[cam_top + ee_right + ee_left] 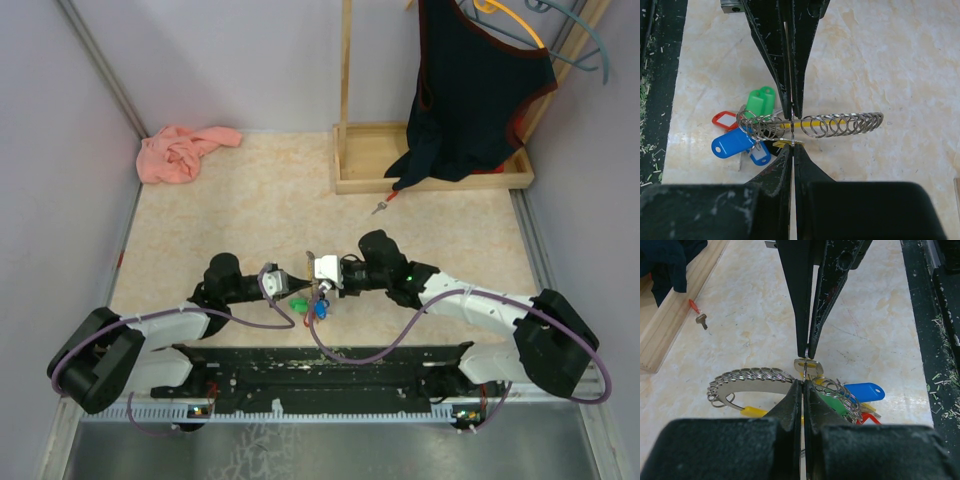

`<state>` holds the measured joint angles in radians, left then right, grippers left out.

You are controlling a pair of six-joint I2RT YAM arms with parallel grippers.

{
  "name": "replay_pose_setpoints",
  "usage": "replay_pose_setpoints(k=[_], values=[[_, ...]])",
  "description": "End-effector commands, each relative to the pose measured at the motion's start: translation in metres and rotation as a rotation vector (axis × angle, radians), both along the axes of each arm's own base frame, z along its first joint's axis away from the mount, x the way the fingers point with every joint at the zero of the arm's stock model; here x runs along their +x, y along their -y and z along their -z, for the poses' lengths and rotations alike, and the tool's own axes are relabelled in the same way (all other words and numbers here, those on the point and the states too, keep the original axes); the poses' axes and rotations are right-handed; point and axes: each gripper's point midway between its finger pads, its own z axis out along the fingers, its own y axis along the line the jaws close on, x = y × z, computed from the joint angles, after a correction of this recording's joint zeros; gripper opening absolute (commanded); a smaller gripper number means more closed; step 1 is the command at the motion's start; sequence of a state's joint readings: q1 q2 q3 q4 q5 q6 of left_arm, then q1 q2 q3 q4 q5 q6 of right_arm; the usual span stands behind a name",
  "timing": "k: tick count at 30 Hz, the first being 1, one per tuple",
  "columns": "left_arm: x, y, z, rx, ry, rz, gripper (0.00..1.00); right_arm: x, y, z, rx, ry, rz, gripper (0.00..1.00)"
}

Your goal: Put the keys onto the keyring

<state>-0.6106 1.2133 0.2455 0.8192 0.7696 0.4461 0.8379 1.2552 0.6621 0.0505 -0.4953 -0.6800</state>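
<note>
Right end effector closed at keyring, left end effector pinching it close by, coloured key tags alongside

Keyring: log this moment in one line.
left end effector: shut on keyring | right end effector: shut on keyring | red-tagged key: loose, apart

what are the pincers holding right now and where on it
Left pincer and right pincer each pinch one thin ring, seen edge-on, close together.

Beige marbled tabletop, pale lilac walls, wooden rack at far right.
</note>
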Motion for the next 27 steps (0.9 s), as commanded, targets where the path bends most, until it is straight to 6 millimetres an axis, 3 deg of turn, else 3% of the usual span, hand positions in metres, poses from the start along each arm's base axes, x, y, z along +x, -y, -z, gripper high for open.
replay_pose_setpoints(k=[1,27], values=[[0.002,0.006,-0.016,-0.027,0.041,0.034,0.0,-0.004,-0.018,-0.024,0.058,0.02,-0.069,0.0],[0.005,0.008,-0.017,-0.027,0.032,0.026,0.0,-0.008,-0.03,-0.035,0.088,-0.026,-0.074,0.0]])
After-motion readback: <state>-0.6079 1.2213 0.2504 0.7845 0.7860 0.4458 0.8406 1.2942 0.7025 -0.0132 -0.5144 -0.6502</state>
